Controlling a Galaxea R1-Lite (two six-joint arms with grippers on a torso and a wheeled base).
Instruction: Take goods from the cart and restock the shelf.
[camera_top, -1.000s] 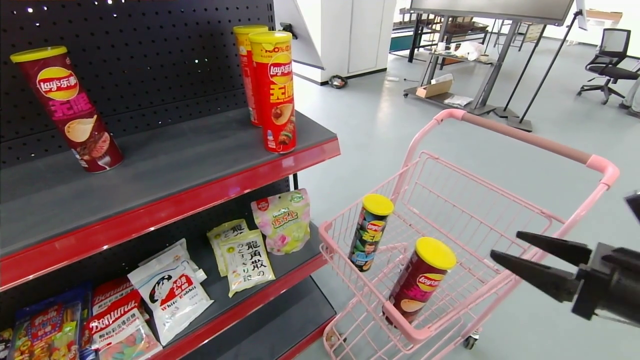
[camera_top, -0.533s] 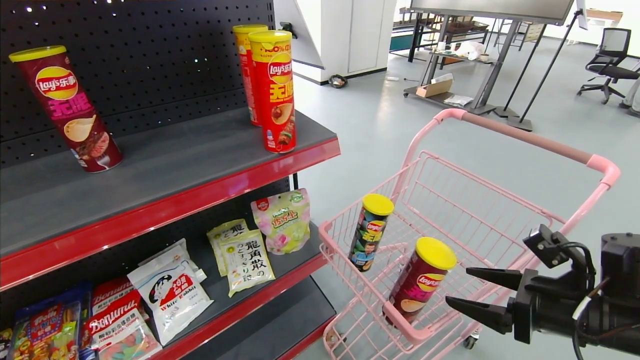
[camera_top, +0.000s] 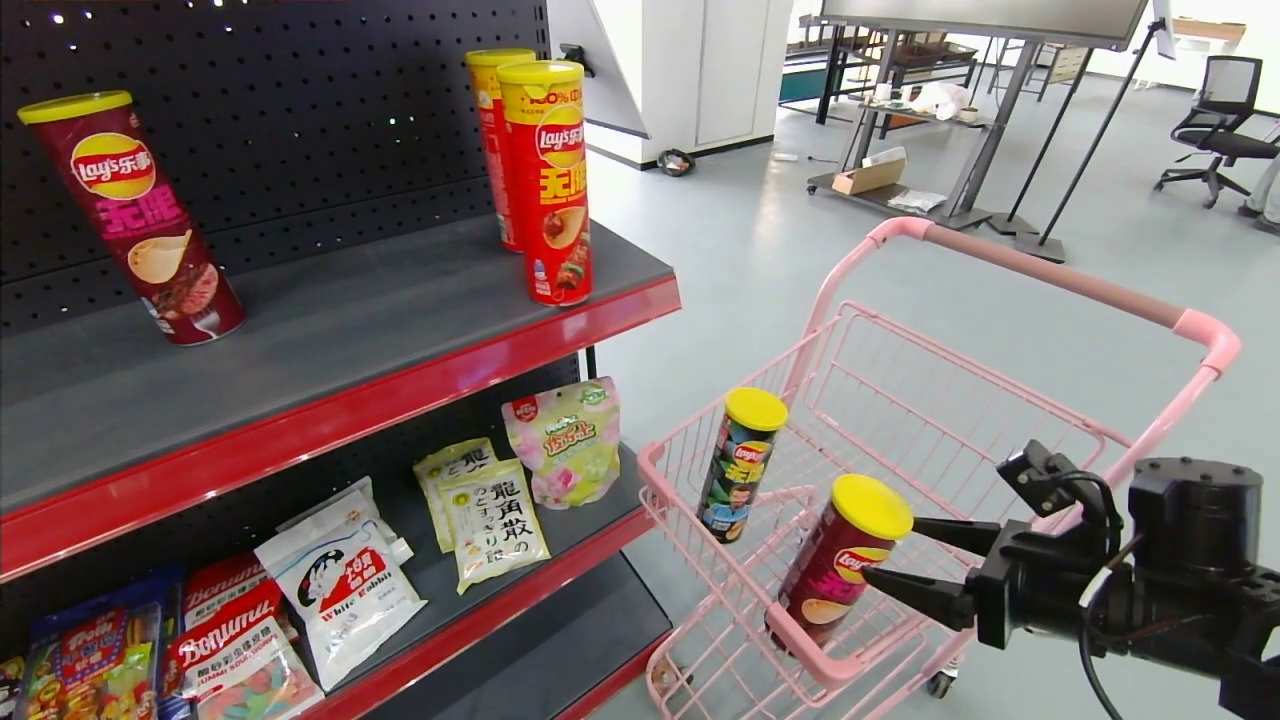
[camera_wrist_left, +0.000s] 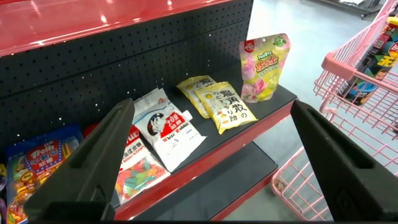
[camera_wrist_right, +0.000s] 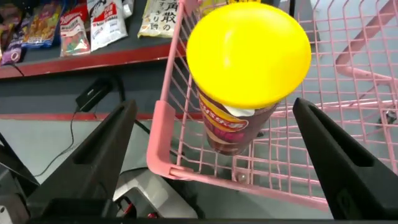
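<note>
A maroon chip can (camera_top: 838, 572) with a yellow lid leans in the front corner of the pink cart (camera_top: 1010, 262). My right gripper (camera_top: 892, 549) is open beside the can's upper part, one finger on each side, not touching it. In the right wrist view the can (camera_wrist_right: 249, 59) sits centred ahead of the right gripper (camera_wrist_right: 214, 106). A dark multicoloured can (camera_top: 741, 466) stands behind it in the cart. My left gripper (camera_wrist_left: 211, 104) is open and holds nothing, facing the lower shelf of snack bags.
On the top shelf (camera_top: 350, 320) stand a maroon can (camera_top: 140, 220) at the left and two red cans (camera_top: 545, 180) at the right end, with bare room between. Snack bags (camera_top: 495, 515) fill the lower shelf. The cart handle (camera_top: 1205, 335) rises above my right arm.
My right gripper has moved left and a little down towards the maroon can in the cart, its open fingers now at the can's top. The cans have not moved.
</note>
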